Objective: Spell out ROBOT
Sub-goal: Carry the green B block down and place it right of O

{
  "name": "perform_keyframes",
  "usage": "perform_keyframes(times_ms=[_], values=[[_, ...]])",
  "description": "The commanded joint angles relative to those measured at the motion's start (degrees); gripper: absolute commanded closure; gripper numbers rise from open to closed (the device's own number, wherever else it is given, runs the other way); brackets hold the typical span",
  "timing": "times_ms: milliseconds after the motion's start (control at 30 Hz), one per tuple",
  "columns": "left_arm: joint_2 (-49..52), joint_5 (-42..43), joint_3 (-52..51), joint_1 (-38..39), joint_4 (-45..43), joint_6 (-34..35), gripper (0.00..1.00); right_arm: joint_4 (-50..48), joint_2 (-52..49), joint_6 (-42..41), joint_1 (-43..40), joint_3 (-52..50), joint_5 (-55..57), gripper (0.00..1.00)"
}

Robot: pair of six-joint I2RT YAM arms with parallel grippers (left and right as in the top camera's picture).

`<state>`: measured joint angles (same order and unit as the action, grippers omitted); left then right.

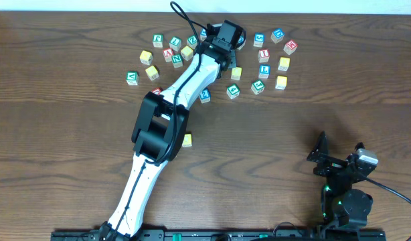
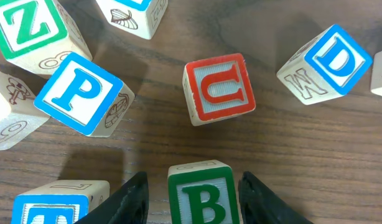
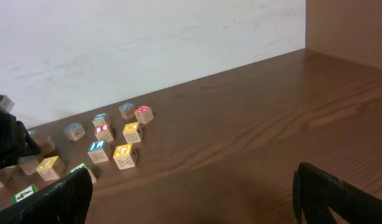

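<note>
1. The left fingers (image 2: 132, 199) stand narrow, one on each side of the B cube (image 2: 200, 196). This cube is green-edged with a green capital B on white, and it sits upright on the counter (image 2: 290, 162). One finger lies close against the cube's side, and a thin dark gap shows at the other. We cannot tell whether the cube is actually clamped.
2. In the overhead view, the left arm (image 1: 142, 181) reaches into the scatter of cubes at the far side of the counter. The B cube is hidden beneath the wrist there.
3. The T cube (image 2: 51, 208) is blue-edged and lies just beside the left fingers, cut off by the frame edge. The visible part of its letter reads as T, and its side face bears a 7.
4. We read four other cubes in the left wrist view:
   - the U cube (image 2: 219, 87), red, beyond the B cube
   - the P cube (image 2: 79, 93), blue
   - the Z cube (image 2: 26, 25), green
   - the D cube (image 2: 334, 59), blue and tilted
5. A yellow cube (image 1: 187, 140) lies apart from the scatter, just beside the left arm. Its letter is not legible.
6. The right fingers (image 3: 60, 196) are spread wide and hold nothing. They are at the near right of the counter, well apart from all the cubes.
7. The remaining lettering in the overhead view is too small to read, so we cannot single out the R cube or the O cubes.
</note>
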<state>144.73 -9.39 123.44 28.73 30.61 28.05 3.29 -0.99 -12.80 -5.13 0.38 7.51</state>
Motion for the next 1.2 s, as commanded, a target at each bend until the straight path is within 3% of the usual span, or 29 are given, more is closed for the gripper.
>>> perform_keyframes(times_ms=[0,100,300,567,833,1033,1167], values=[[2.45,-1.05,-0.66,0.28,-0.17,-1.01,0.54,0.2,0.24,-0.42,-0.13,-0.07,0.28,0.01],[2.75,-1.03,-0.66,0.28,-0.33,-1.03,0.55,0.2,0.24,-0.42,-0.13,-0.07,0.28,0.01],[2.64,-1.05,-0.48,0.28,-1.33,-1.44,0.73,0.2,0.24,-0.42,-0.13,-0.07,0.28,0.01],[-5.05,-0.98,-0.46,0.35,1.79,-5.35,0.75,0.2,0.24,-0.42,-0.13,-0.07,0.28,0.01],[-25.83,-0.26,-0.46,0.87,26.05,-5.25,0.75,0.17,0.24,-0.42,-0.13,-0.07,0.28,0.01],[-31.28,-0.26,-0.48,2.64,45.46,-0.52,0.77,0.2,0.24,-0.42,-0.13,-0.07,0.28,0.01],[-31.21,-0.11,-4.22,4.26,50.16,3.41,0.79,0.2,0.24,-0.42,-0.13,-0.07,0.28,0.01]])
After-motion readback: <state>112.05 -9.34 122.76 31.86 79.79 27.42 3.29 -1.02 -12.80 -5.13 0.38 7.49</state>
